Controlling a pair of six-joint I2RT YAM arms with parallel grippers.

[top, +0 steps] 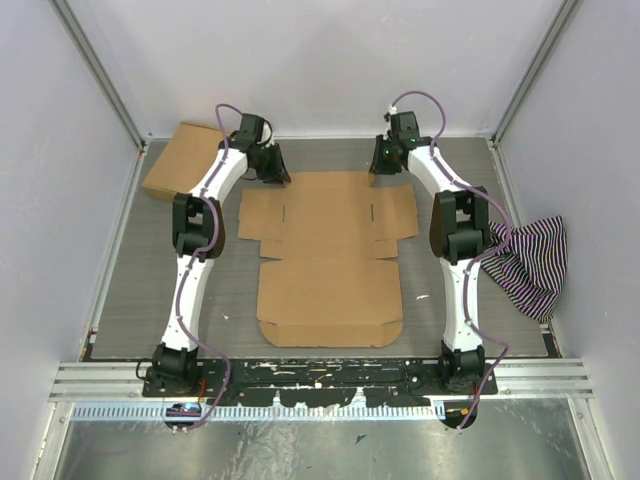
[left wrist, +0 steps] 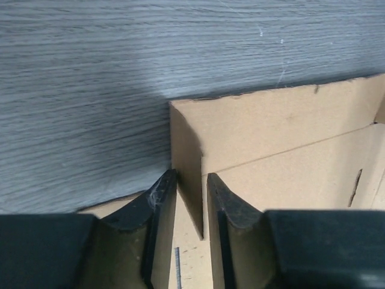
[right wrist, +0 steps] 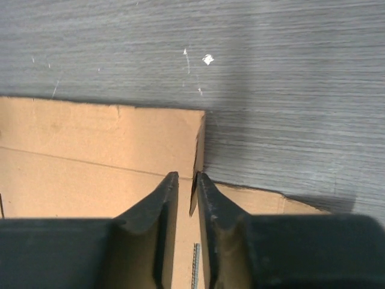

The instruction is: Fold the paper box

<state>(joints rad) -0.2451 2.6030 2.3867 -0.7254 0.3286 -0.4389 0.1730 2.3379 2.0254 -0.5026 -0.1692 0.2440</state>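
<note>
At the far left corner of the table point(top: 150, 290) sits a small box point(top: 180, 160), apart from the rest. Just right of it, the left gripper point(left wrist: 190, 180) is down at the far left corner of the paper box point(top: 328, 260), its jaws slightly open around a side flap point(left wrist: 186, 162) that stands upright between them. The paper box itself lies flat and unfolded in the middle of the table, between the two arms, its long part reaching toward the arm bases. At its far right corner the right gripper point(right wrist: 187, 177) has its jaws nearly together, slightly open around the thin raised edge of the matching flap point(right wrist: 199, 141). Farther right, a striped cloth point(top: 530, 262) lies bunched by the wall, next to the right arm.
</note>
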